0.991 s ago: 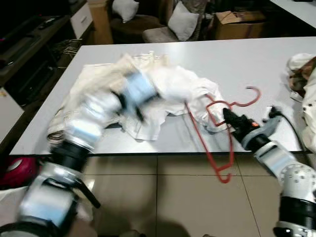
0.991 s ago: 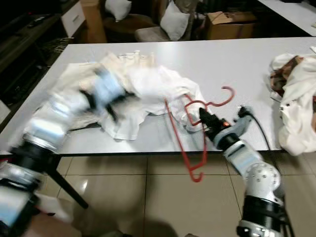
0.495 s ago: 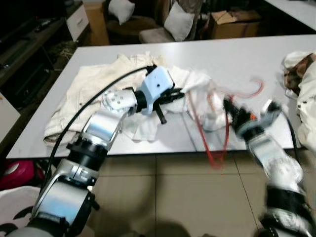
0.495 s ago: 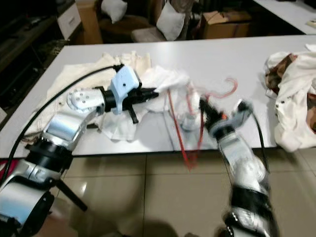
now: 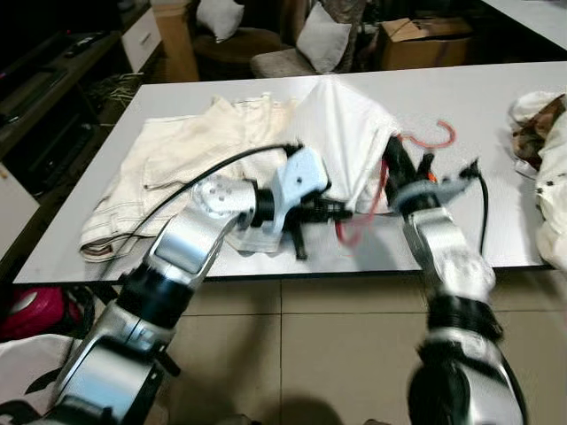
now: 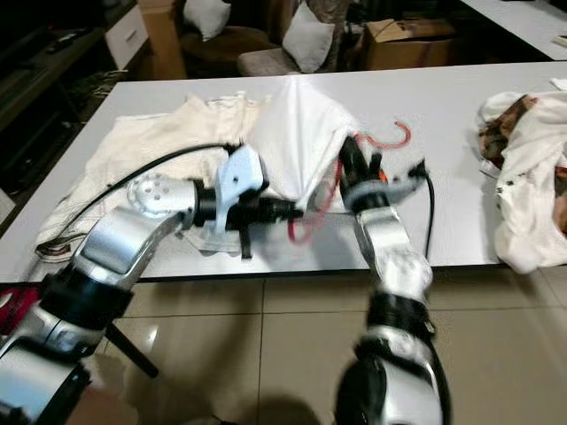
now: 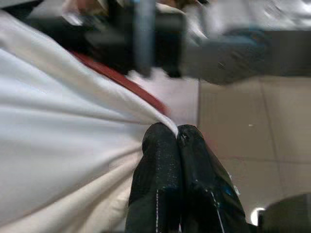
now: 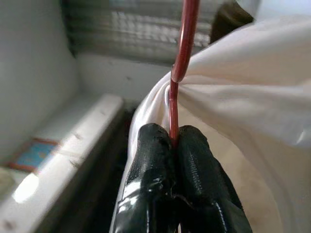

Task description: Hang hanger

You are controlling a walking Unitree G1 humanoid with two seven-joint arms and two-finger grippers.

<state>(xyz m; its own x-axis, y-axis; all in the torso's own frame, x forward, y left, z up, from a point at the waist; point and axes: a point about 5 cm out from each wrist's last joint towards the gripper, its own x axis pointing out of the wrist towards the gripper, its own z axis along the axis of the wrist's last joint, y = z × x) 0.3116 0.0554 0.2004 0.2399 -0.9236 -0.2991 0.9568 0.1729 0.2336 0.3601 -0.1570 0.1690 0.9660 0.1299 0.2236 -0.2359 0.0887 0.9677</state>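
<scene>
Hanger (image 8: 181, 53) clamped in right gripper (image 8: 174, 137)

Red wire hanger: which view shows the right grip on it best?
Right wrist view: the red wire hanger sits pinched between shut black fingers. Eye views show its hook beside the white cloth; left wrist shows a red strip.

Even, soft light fell on the pale grey table (image 5: 496, 106), while the upper left of the head views stayed dim. The red wire hanger (image 5: 425, 140) was smeared, probably by motion. Wrist-view backgrounds were out of focus.
</scene>
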